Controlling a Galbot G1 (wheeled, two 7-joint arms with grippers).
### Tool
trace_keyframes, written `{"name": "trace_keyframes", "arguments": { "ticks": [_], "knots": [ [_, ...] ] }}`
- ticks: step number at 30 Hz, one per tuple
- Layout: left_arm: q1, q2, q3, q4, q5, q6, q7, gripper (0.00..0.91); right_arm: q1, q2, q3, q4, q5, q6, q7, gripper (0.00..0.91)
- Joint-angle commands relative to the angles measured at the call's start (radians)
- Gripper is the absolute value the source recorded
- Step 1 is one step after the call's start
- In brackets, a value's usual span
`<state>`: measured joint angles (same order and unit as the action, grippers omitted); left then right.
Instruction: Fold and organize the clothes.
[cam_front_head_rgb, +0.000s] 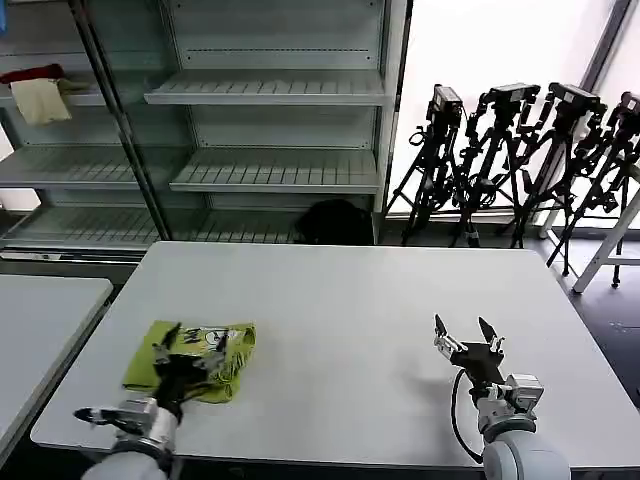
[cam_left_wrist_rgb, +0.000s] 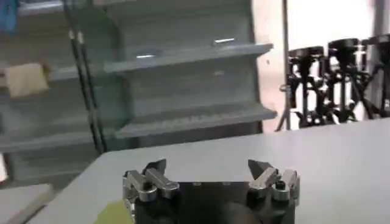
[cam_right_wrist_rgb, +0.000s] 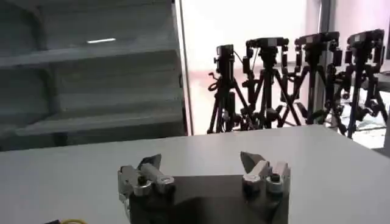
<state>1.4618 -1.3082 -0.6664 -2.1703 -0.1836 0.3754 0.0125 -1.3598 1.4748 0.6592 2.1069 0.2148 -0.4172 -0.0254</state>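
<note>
Nearest, at seven o'clock on the worktop (cam_front_head_rgb: 350, 330): left gripper (cam_front_head_rgb: 190, 345) over the T-shirt (cam_front_head_rgb: 190, 368), fingers spread, gripping nothing. At five o'clock: right gripper (cam_front_head_rgb: 466, 335), fingers likewise released, above bare surface, well apart from the cloth. T-shirt already bunched into a compact, roughly squared bundle near the front edge; seemingly mostly folded, tidying perhaps left. Beyond, at twelve o'clock: shelves (cam_front_head_rgb: 270, 90).

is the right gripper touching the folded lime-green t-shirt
Apart. In the head view the right gripper hangs open over bare white table, far across from the lime-green T-shirt.
</note>
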Motion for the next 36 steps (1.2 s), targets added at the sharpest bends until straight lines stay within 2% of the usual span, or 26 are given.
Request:
{"name": "trace_keyframes", "arguments": {
  "ticks": [1, 3, 6, 16, 31, 33, 34, 36],
  "knots": [
    [-0.007, 0.128, -0.276, 0.098, -0.264, 0.078, 0.043, 0.907, 0.004, 0.005, -0.007, -0.007, -0.001, -0.002, 0.002, 0.907],
    [-0.006, 0.110, -0.240, 0.133, -0.274, 0.091, 0.046, 0.907, 0.004, 0.011, -0.012, -0.004, -0.003, -0.005, 0.003, 0.907],
    [-0.007, 0.083, -0.191, 0.155, -0.296, 0.113, 0.043, 0.776, 0.001, 0.011, -0.012, -0.002, -0.006, -0.007, 0.003, 0.907],
    [-0.106, 0.091, -0.148, 0.271, -0.185, 0.116, 0.040, 0.796, -0.014, 0.008, -0.003, -0.002, -0.004, -0.004, 0.004, 0.907],
    [-0.081, 0.097, -0.151, 0.306, -0.179, 0.099, 0.080, 0.776, -0.006, 0.023, -0.017, -0.016, -0.005, -0.002, 0.006, 0.907],
    [-0.079, 0.096, -0.149, 0.302, -0.222, 0.110, 0.091, 0.595, -0.006, 0.023, -0.015, -0.015, -0.005, -0.002, 0.007, 0.907],
    [-0.079, 0.096, -0.149, 0.299, -0.244, 0.114, 0.091, 0.272, -0.006, 0.023, -0.014, -0.015, -0.005, -0.002, 0.007, 0.907],
    [-0.078, 0.094, -0.150, 0.294, -0.277, 0.145, 0.094, 0.020, -0.006, 0.021, -0.010, -0.015, -0.004, -0.002, 0.007, 0.907]
  ]
}}
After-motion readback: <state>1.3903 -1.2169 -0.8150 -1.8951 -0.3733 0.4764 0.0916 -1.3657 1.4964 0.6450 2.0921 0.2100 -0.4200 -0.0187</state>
